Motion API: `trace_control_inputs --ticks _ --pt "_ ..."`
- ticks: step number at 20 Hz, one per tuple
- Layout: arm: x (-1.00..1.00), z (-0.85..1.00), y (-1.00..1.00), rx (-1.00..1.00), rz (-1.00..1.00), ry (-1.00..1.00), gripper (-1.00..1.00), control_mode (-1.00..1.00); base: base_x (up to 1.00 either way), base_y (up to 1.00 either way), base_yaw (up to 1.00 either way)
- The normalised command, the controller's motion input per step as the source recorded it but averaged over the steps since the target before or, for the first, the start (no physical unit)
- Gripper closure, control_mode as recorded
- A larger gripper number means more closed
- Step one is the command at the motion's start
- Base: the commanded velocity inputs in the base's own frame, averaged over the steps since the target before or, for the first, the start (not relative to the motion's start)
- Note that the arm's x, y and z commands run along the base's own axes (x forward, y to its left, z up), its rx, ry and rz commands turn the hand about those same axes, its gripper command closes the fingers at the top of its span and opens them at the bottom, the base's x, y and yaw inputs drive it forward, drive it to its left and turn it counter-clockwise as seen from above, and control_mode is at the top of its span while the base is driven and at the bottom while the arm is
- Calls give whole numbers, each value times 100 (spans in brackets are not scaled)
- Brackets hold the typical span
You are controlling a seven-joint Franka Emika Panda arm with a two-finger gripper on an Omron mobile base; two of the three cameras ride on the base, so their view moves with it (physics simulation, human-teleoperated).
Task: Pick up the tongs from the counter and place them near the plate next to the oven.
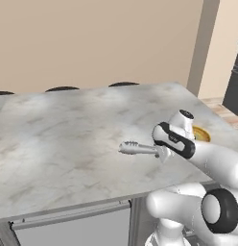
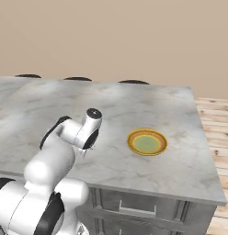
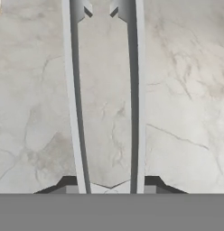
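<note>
1. My gripper (image 1: 161,153) is pinched on the tongs (image 1: 135,148), just above the counter (image 1: 68,139).
2. Plate (image 2: 147,142) sits right.
3. Carry level, set down beside the rim, not on it.

- The plate (image 1: 203,134) sat half hidden behind the arm in the left base view;
- the tongs (image 3: 105,90) ran past the hand view's top edge;
- the tongs' rear end lay hidden under the tool (image 1: 161,153).

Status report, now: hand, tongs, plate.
Hand shut on tongs, held level over the counter. Plate sits to the right, apart. Nothing between them.
</note>
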Motion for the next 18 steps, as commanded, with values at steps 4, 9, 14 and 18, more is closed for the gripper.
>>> trace_control_inputs --ticks 4,9,14,18 --pt "91 -40 -13 5 -55 16 100 -100 0 0 0" --pt "76 -36 -13 4 -64 13 100 -100 0 0 0" --pt "64 -20 -30 8 -63 22 100 -100 0 0 0" --pt "34 -3 -68 21 -58 39 100 -100 0 0 0"
